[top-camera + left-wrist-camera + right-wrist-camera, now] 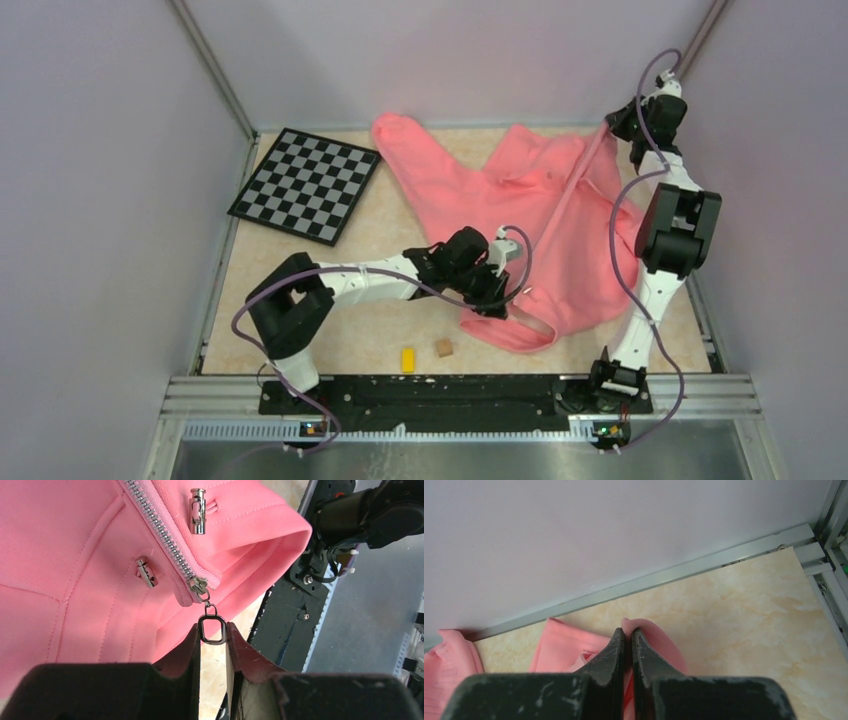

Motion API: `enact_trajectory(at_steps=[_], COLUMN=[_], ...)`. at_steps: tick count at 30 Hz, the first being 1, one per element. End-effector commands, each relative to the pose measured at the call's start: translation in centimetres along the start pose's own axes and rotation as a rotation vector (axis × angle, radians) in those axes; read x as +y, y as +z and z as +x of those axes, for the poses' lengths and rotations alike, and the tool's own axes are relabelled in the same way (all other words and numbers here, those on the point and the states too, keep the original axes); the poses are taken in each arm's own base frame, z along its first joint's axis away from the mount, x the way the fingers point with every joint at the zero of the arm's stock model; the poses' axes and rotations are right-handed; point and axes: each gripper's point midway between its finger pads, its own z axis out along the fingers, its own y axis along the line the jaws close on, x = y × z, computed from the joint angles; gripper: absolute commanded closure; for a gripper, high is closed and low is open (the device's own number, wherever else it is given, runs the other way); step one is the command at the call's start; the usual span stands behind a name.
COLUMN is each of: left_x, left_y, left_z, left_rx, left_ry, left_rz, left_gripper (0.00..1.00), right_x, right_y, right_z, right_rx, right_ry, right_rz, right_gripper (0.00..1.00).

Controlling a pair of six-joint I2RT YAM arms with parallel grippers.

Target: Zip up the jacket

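I can't read any text, label, brand or no. in the 3 views. The checkerboard point(306, 184) shows only plain b/w squares, no markings.

The jacket point(480, 190) was salmon-pink w/ silver zip teeth point(163, 531) & a dark pull ring point(212, 629). Checkerboard point(306, 184) was black & white squares; table point(380, 330) beige w/ marbled pattern. One small block point(407, 358) was yellow, the second block point(443, 348) prob. tan-brown at that size.

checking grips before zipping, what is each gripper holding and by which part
The left gripper pinches the zipper pull by its ring; the right gripper is shut on a fold of the jacket at its far edge.
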Motion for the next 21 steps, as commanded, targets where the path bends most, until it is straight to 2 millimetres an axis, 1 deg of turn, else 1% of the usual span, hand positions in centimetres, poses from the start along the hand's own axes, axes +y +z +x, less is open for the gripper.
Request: enact_trajectory(at_steps=[1, 2, 3, 4, 6, 7, 8, 10, 11, 12, 13, 15, 16, 18, 21], left_x=[-1.9, -1.6, -1.6, -1.9, -2.1, -2.2, -2.3, -2.3, -2.4, -2.3, -2.4, -2.4, -2.5, -2.6, -2.7], left_y=[-0.1, 0.3, 0.7, 1.1, 1.8, 2.0, 2.1, 2.1, 1.9, 1.7, 1.4, 0.5, 0.0, -0.9, -2.3], left_z=[7.1, 6.8, 6.2, 4.9, 3.6, 2.8, 2.2, 1.4, 1.2, 1.1, 0.9, 0.6, 0.3, -0.2, -1.0], left_rx=[0.229, 0.222, 0.218, 0.200, 0.183, 0.160, 0.140, 0.109, 0.098, 0.091, 0.079, 0.046, 0.026, -0.008, -0.050], left_ry=[-0.099, -0.097, -0.095, -0.084, -0.072, -0.062, -0.063, -0.063, -0.063, -0.063, -0.053, -0.034, -0.024, -0.011, 0.011], left_rz=[0.083, 0.073, 0.075, 0.085, 0.095, 0.101, 0.102, 0.110, 0.114, 0.117, 0.120, 0.112, 0.113, 0.118, 0.129], left_gripper=[1.00, 1.00, 1.00, 0.97, 0.86, 0.79, 0.72, 0.59, 0.55, 0.53, 0.50, 0.44, 0.42, 0.37, 0.32], right_x=[-1.1, -0.9, -0.9, -0.6, -0.3, -0.5, -0.8, -1.2, -1.3, -1.4, -1.5, -1.6, -1.4, -0.4, 2.0], right_y=[-0.6, -0.6, -0.6, -0.7, -1.3, -1.9, -2.7, -4.4, -5.1, -5.9, -6.8, -8.8, -9.7, -11.7, -14.6], right_z=[-9.5, -9.0, -8.4, -7.7, -6.4, -5.8, -5.2, -3.9, -3.3, -2.7, -2.2, -0.7, -0.1, 1.2, 3.4], right_rx=[-0.278, -0.257, -0.226, -0.192, -0.124, -0.098, -0.069, 0.003, 0.043, 0.084, 0.119, 0.180, 0.193, 0.215, 0.274], right_ry=[-0.085, -0.079, -0.078, -0.075, -0.060, -0.053, -0.043, -0.027, -0.031, -0.039, -0.043, -0.053, -0.054, -0.053, -0.099], right_rz=[0.074, 0.077, 0.097, 0.111, 0.145, 0.182, 0.221, 0.276, 0.293, 0.311, 0.332, 0.352, 0.345, 0.316, 0.282], right_gripper=[1.00, 1.00, 0.97, 0.89, 0.74, 0.67, 0.56, 0.38, 0.26, 0.18, 0.15, 0.14, 0.14, 0.14, 0.14])
